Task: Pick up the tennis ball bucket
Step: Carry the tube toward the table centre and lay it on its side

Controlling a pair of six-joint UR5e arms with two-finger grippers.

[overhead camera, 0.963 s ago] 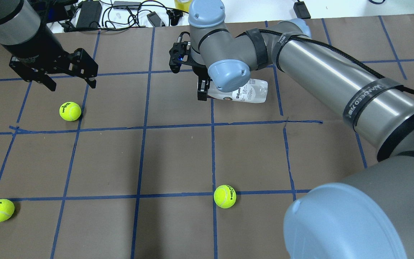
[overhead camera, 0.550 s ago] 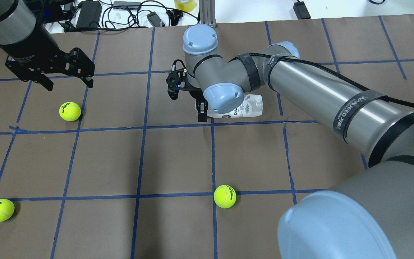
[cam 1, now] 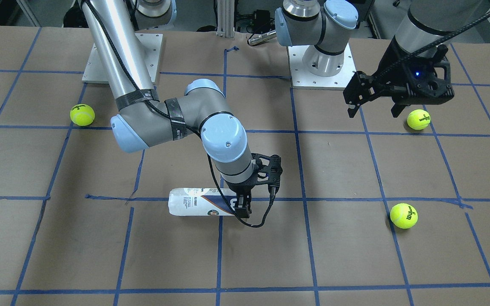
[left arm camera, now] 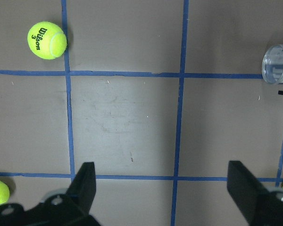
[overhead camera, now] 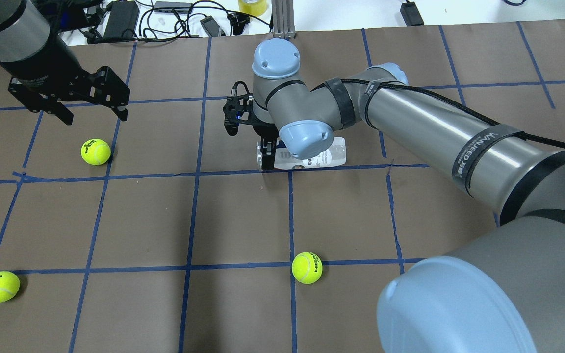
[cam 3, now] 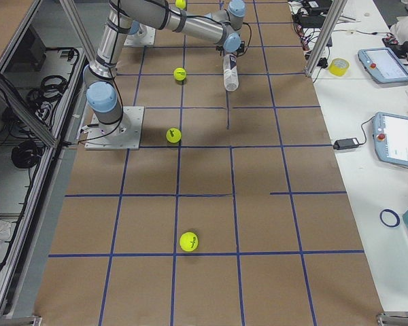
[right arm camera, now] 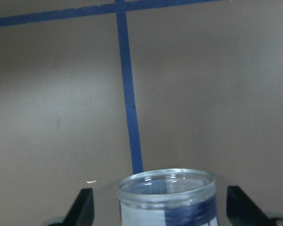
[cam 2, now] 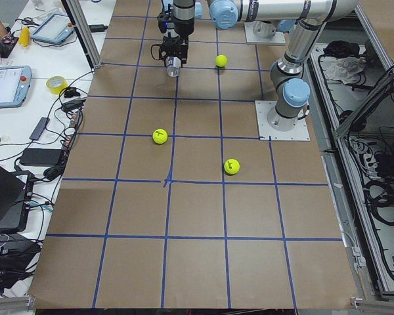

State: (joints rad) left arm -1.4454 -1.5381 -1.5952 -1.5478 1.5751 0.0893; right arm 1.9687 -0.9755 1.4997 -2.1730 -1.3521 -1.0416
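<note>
1. The clear plastic cylindrical tennis-ball tube with the white and navy label (cam 1: 194,206) is seen lying on its side on the brown paper table (cam 1: 355,255), its long axis running crosswise along a blue tape line, open mouth toward the robot's left
2. The right gripper (cam 1: 242,203) is positioned over the mouth end, pointing down. Its black fingers (right arm camera: 85,207) are spread apart and set one on each side of the tube, across the long axis, with narrow gaps showing, so the tube is judged to have just been set down and let go
3. The left gripper (overhead camera: 97,117), likewise spread and empty, is held well apart from the tube, near a yellow-green tennis ball (overhead camera: 95,151)
4. The lift is judged to have turned on a squeeze across the tube's width by the nearer right arm; with a hold so close to one end, the far end may have sagged
</note>
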